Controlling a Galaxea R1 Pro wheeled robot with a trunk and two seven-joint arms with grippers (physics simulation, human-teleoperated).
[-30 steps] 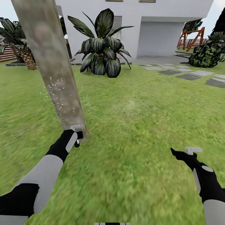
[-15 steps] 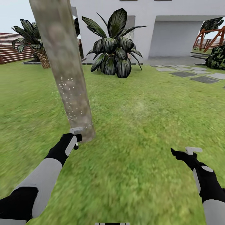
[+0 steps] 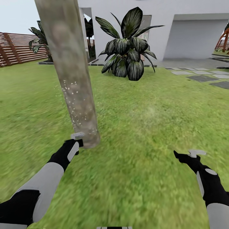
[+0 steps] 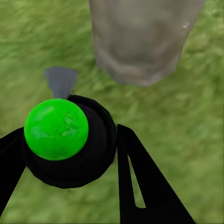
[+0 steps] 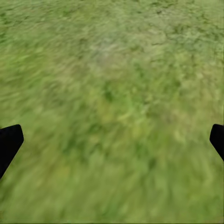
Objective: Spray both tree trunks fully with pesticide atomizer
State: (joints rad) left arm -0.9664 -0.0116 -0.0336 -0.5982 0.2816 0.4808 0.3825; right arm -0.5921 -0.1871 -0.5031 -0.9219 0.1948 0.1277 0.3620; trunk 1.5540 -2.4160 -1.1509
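Between the black fingers (image 4: 135,186) of the left gripper (image 4: 70,158) sits the pesticide atomizer (image 4: 65,140), its dark round body pressed by a finger on each side and its bright green dot facing the wrist camera, so the jaws are clamped on it with only the body's width between them. It looks like a small, rigid, light thing, smaller than the gripper itself; a squeeze across the round body, as here, seems the sensible hold, though a smooth curved shell of that kind could likely twist or slip if the grip slackened. Its grey nozzle (image 4: 60,81) juts forward toward the base of the tree trunk (image 4: 140,42), which stands near but apart from it across a strip of grass. In the head view the left gripper (image 3: 76,143) is held low just beside the foot of that thick, mottled, leaning trunk (image 3: 71,63), whose lower part carries a scatter of white pesticide specks (image 3: 74,101); the upper part looks bare. The right gripper (image 3: 187,156) hangs well apart over the lawn (image 3: 143,127), its fingertips (image 5: 9,140) spread wide at the edges of the right wrist view, with nothing but grass between them. Beyond stand a broad-leaved shrub (image 3: 127,51), a white house wall (image 3: 197,31) and a slatted wooden fence (image 3: 19,47).
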